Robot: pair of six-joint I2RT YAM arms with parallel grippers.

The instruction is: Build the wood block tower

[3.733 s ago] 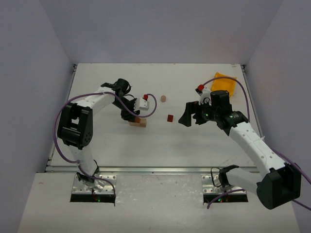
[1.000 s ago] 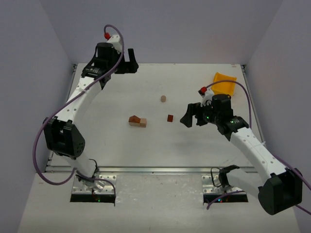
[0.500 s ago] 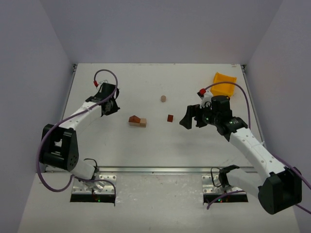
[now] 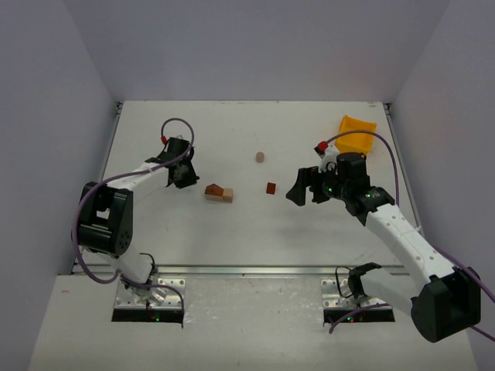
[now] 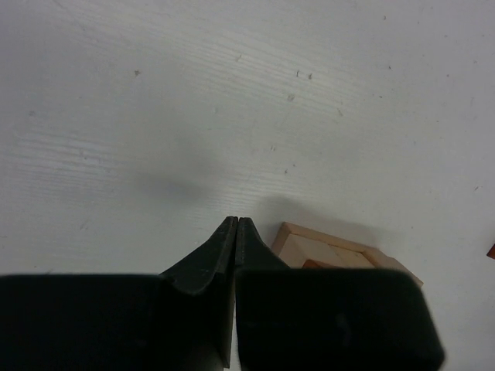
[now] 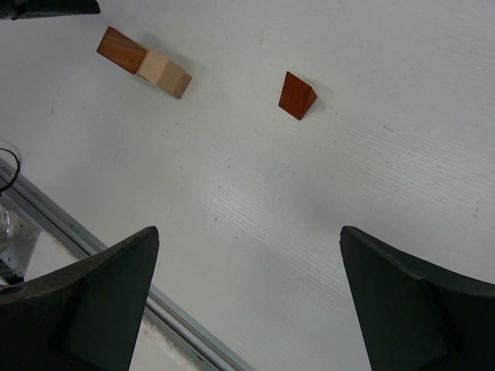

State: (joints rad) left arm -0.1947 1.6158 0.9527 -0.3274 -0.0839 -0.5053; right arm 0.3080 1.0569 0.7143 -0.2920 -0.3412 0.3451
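Note:
The wood block tower is a low cluster (image 4: 219,192) near the table's middle: a pale tan flat bar with a reddish-brown piece on it (image 5: 340,251), (image 6: 143,62). A reddish-brown wedge (image 4: 270,188), (image 6: 297,95) lies apart to its right. A small tan block (image 4: 260,157) sits farther back. My left gripper (image 4: 184,177), (image 5: 235,221) is shut and holds nothing, its tips low over the table just left of the cluster. My right gripper (image 4: 297,190), (image 6: 247,232) hangs open and empty to the right of the wedge.
A yellow plastic bin (image 4: 356,133) stands at the back right, behind the right arm. A metal rail (image 4: 232,270) runs along the table's near edge. Pale walls close in the left, right and back sides.
The left arm has swung down from the back left corner to the table beside the block cluster, and its jaws have shut. The right arm has hardly moved.

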